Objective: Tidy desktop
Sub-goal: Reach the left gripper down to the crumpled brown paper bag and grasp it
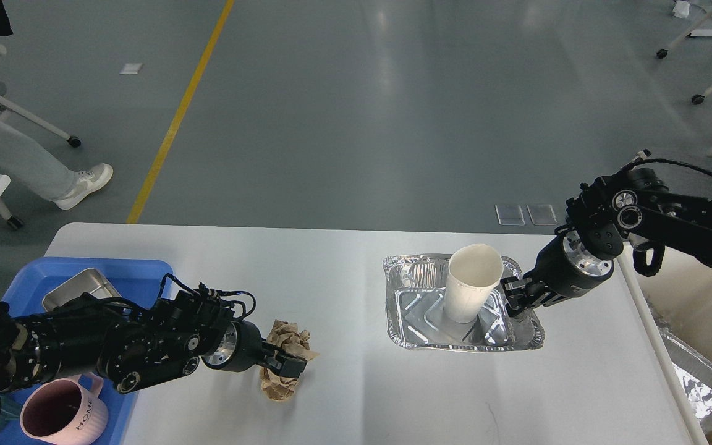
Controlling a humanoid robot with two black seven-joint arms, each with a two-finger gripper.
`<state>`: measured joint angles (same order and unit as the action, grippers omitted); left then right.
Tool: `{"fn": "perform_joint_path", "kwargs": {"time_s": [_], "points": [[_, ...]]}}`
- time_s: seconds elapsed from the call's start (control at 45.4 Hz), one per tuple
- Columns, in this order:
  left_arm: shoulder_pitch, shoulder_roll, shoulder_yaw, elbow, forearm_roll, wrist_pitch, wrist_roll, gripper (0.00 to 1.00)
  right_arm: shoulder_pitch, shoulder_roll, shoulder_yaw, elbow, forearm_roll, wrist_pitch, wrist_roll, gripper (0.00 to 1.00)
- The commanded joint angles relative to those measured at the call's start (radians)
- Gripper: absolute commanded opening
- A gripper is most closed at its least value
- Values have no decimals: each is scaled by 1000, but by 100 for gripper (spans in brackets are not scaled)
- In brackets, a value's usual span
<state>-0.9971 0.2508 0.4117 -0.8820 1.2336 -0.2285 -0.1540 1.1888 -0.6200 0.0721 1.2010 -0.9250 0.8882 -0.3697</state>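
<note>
Worktop [343, 259], lower frame: left hand [291, 364] closed on crumpled brown paper [285, 346], centre-left; right hand [513, 303] clamped on foil tray [415, 272] rim, paper cup [470, 281] inside.

This looks like a robotics lab or test hall rather than a home; the floor [393, 111] is smooth grey poured coating with a sheen, marked by a long yellow line [177, 117] of the kind that fences off a work zone; wheeled chair or desk legs [711, 68] stand at the far right and another set [22, 120] at the left; a person's leg in grey trousers and a white sneaker [84, 182] passes by; two clear plates [526, 214], perhaps floor markers, lie beyond the white desktop [343, 259].
</note>
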Motion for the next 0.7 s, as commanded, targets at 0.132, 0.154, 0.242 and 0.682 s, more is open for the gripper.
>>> {"fn": "perform_joint_path", "kwargs": {"time_s": [0.132, 0.154, 0.242, 0.682], "points": [[9, -42, -1, 12, -2, -20, -1, 32, 2, -3, 0, 0, 0, 0, 0, 0], [8, -44, -1, 12, -2, -26, -2, 30, 2, -3, 0, 0, 0, 0, 0, 0], [-1, -39, -4, 11, 0, -61, -13, 13, 0, -3, 0, 0, 0, 0, 0, 0], [-48, 40, -16, -40, -9, -107, -18, 0, 0, -7, 0, 0, 0, 0, 0, 0]]}}
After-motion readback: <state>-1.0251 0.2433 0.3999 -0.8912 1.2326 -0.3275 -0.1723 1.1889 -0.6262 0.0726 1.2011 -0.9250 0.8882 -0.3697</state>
